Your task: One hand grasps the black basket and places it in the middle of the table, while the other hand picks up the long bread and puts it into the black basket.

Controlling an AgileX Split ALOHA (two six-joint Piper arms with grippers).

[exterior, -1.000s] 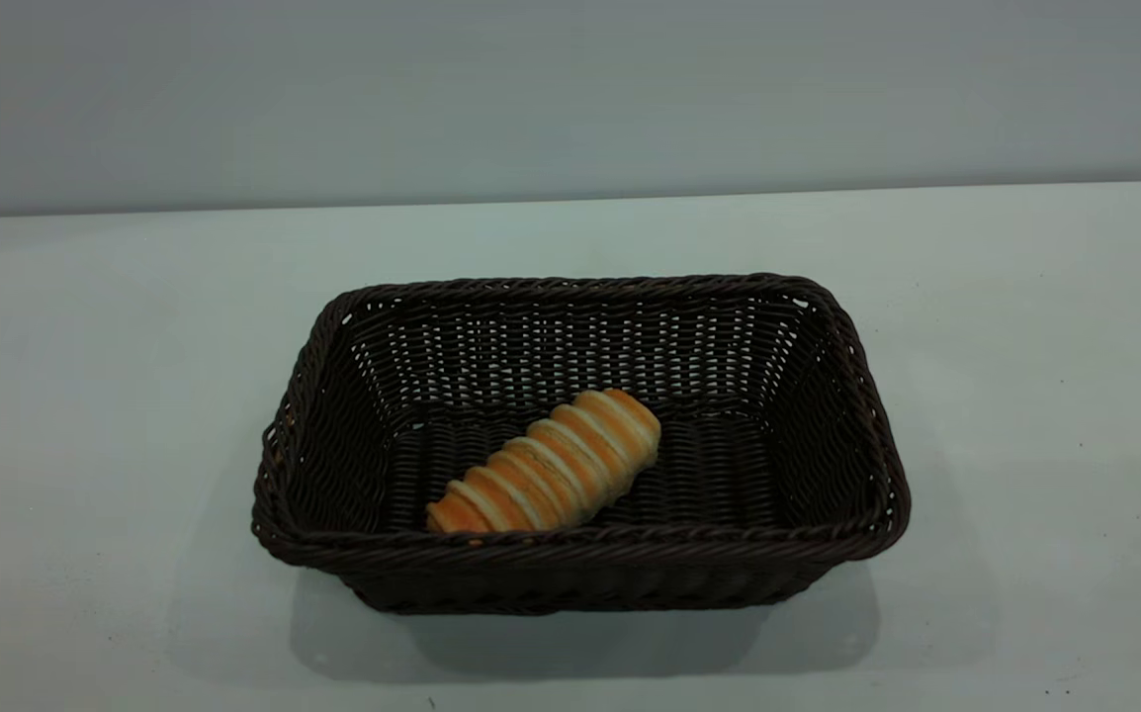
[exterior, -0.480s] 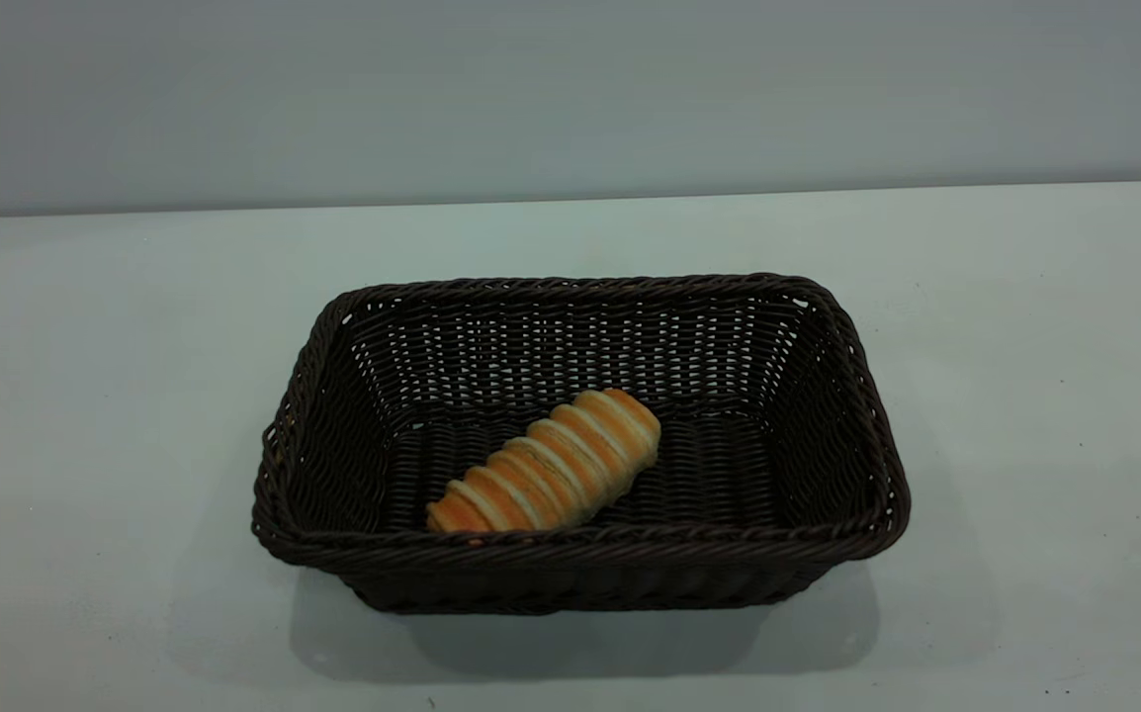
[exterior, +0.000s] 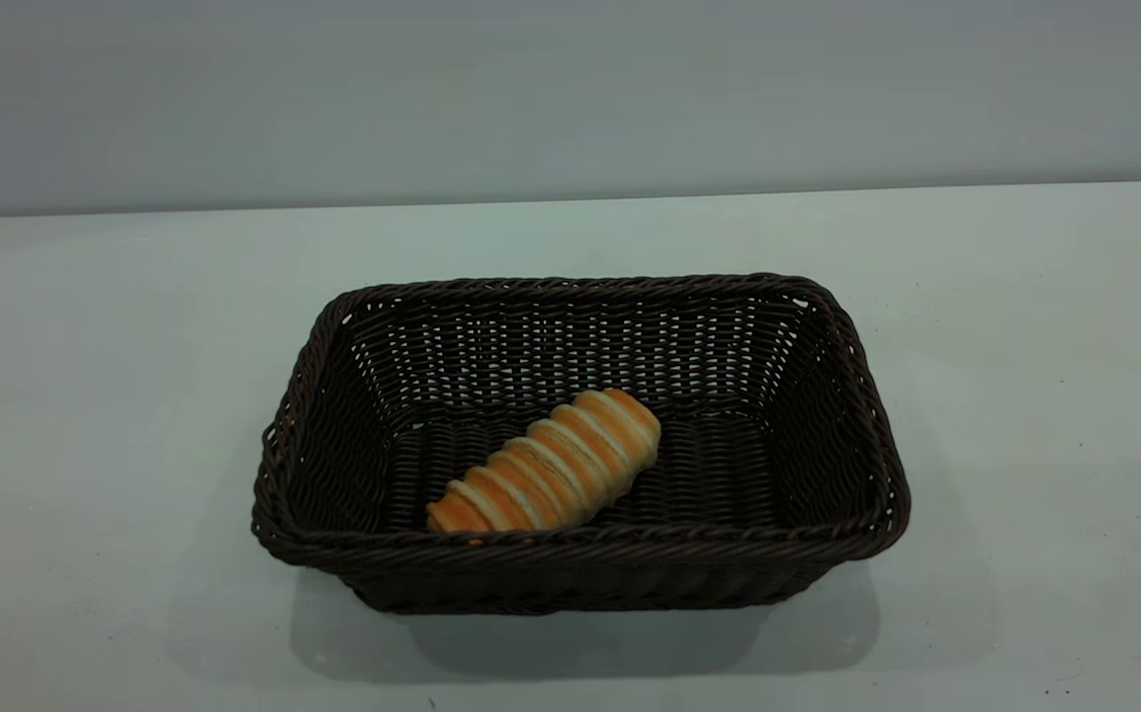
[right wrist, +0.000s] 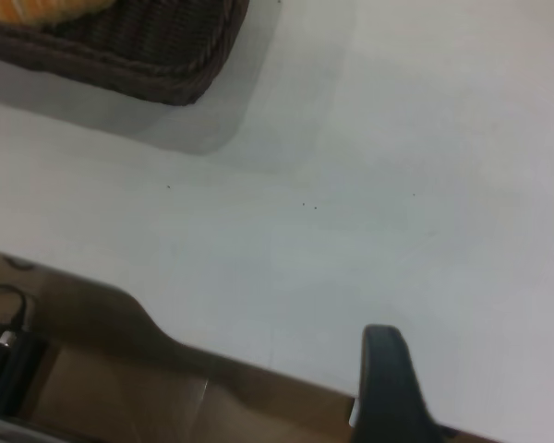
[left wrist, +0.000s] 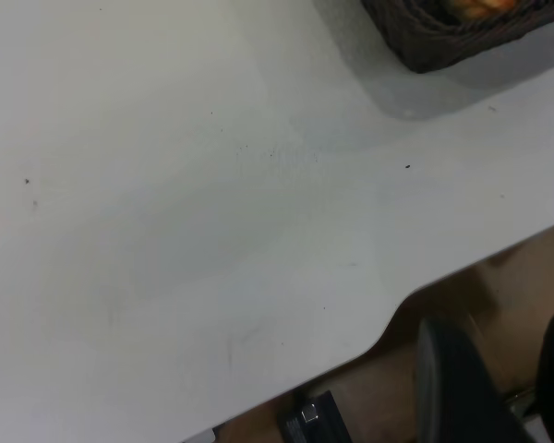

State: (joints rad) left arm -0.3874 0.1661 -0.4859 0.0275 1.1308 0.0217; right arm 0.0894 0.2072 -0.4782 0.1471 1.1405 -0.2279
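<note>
Long bread lying in black basket, frame centre; judged soft, light, best pinched mid-length. Left gripper part open; right gripper's finger state cannot be told.

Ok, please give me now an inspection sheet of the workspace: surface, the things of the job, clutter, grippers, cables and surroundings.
Surface: the table is flat, white-grey, with a few tiny dark specks.
Job's things: the black basket stands near the middle of the table; the long bread lies slanted on the basket's floor, toward the near wall.
Clutter: nothing seen.
Grippers: the left gripper is off the table's edge, away from the basket, fingers apart, holding nothing. Of the right gripper, one finger shows at the table's edge.
Cables: a dark cable below the table's edge in the right wrist view.
Surroundings: plain grey wall behind the table.
</note>
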